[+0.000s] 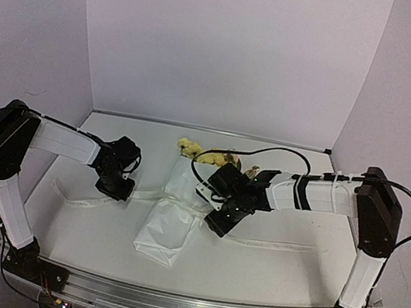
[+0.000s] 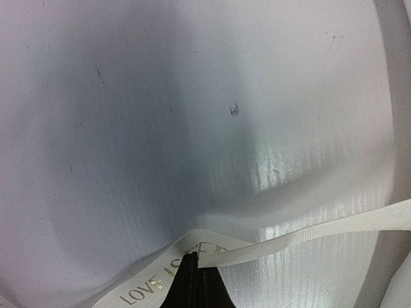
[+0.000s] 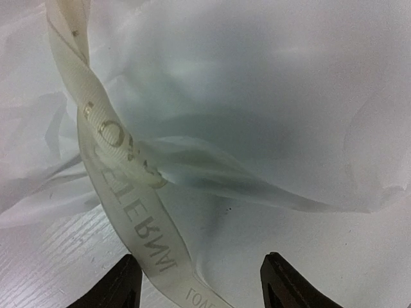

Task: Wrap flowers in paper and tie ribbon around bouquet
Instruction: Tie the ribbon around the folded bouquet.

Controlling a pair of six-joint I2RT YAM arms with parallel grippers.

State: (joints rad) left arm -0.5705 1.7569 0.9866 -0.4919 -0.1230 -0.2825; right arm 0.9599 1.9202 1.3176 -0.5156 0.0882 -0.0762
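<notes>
Closest to the overhead camera, a metal rail (image 1: 181, 306) at the near edge of the white table (image 1: 272, 278) carries both arm bases.

On the left, the left pincer (image 1: 118, 187) is down at the table, its jaws together and clamped on the ribbon (image 1: 148, 192). In its wrist view the cream band with dark lettering folds out from the dark fingertips (image 2: 192, 285), and one strand runs off to the right. A loose tail of ribbon curves away on the table to the left of this pincer.

In the middle lies the bouquet (image 1: 170, 227), a tapered white cone with its narrow folded end toward the rail. The flowers (image 1: 190, 149), pale yellow, show at the far end. The ribbon crosses the cone and runs on along the table to the right.

Just right of the cone, the right pincer (image 1: 218, 225) hangs low with its jaws apart. Its wrist view shows the lettered ribbon passing between the two dark fingers, nearer the left one, twisted over the crinkly paper (image 3: 270, 96).
</notes>
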